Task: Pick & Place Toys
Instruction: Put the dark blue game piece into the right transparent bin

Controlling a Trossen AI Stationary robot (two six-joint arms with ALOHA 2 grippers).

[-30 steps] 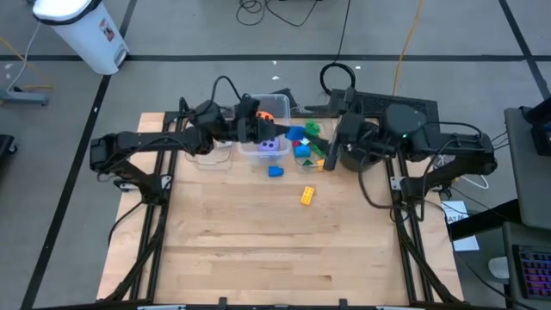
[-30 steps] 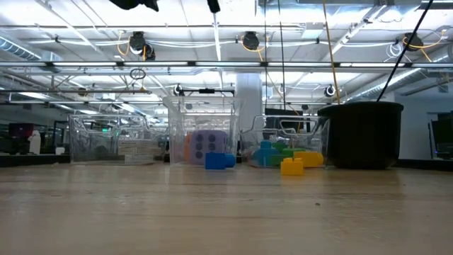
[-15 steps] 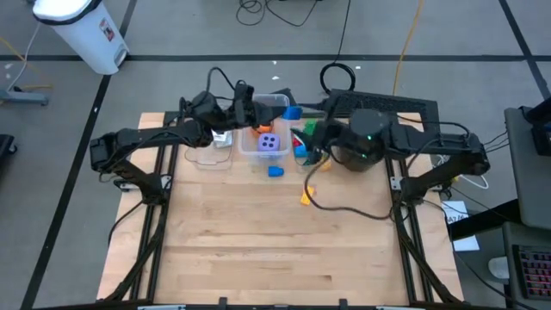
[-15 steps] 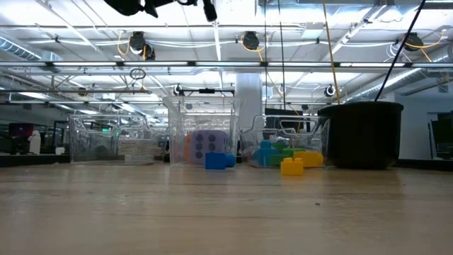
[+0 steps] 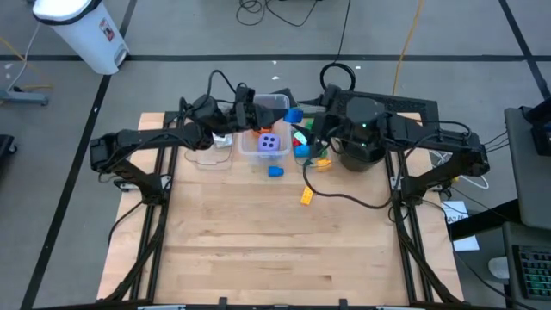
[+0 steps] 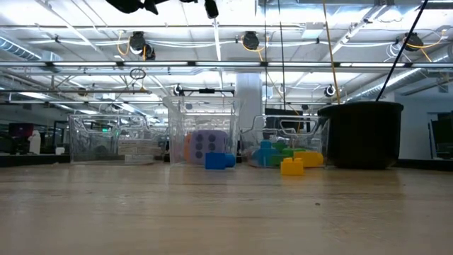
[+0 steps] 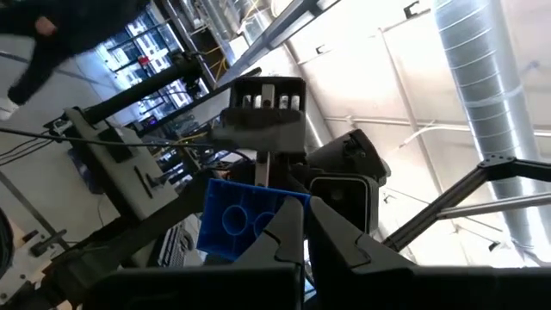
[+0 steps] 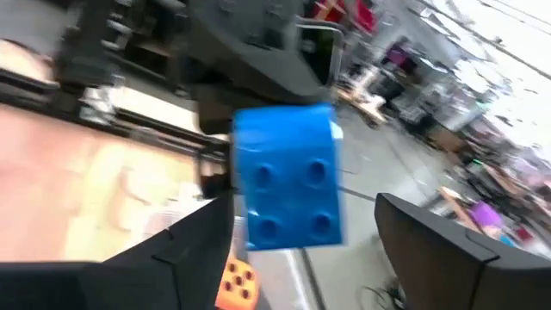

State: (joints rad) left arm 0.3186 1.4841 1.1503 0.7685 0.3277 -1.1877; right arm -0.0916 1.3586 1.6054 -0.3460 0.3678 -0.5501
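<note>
My left gripper (image 5: 277,112) is shut on a blue brick (image 5: 293,113) and holds it high over the far middle of the table. My right gripper (image 8: 301,207) faces it from the right. It is open, with one finger on either side of the blue brick (image 8: 288,176) and a gap to each. A purple die (image 5: 270,143) and an orange die (image 5: 261,131) lie in a clear bin (image 5: 258,155). Another blue brick (image 5: 275,171) and a yellow brick (image 5: 306,196) lie on the table. Several more bricks (image 5: 303,148) lie heaped beside the bin. My left gripper pinches the blue brick between its two fingers at one corner of its rim (image 7: 274,220); the brick's hollow underside faces the left wrist camera. The fingers come from the table's left, slanting a little upward. The brick is lifted clear, high above the bins and table.
A black pot (image 5: 357,157) stands at the far right, under my right arm. A second clear bin (image 5: 207,153) with white cards (image 5: 222,138) stands left of the dice bin. The near half of the wooden table (image 5: 258,250) holds nothing.
My right gripper has moved toward the table's left, closing on the blue brick, and has rolled; its fingers now flank the brick. My left gripper, still shut on the brick, shifted a little toward the far edge early on, then kept still.
</note>
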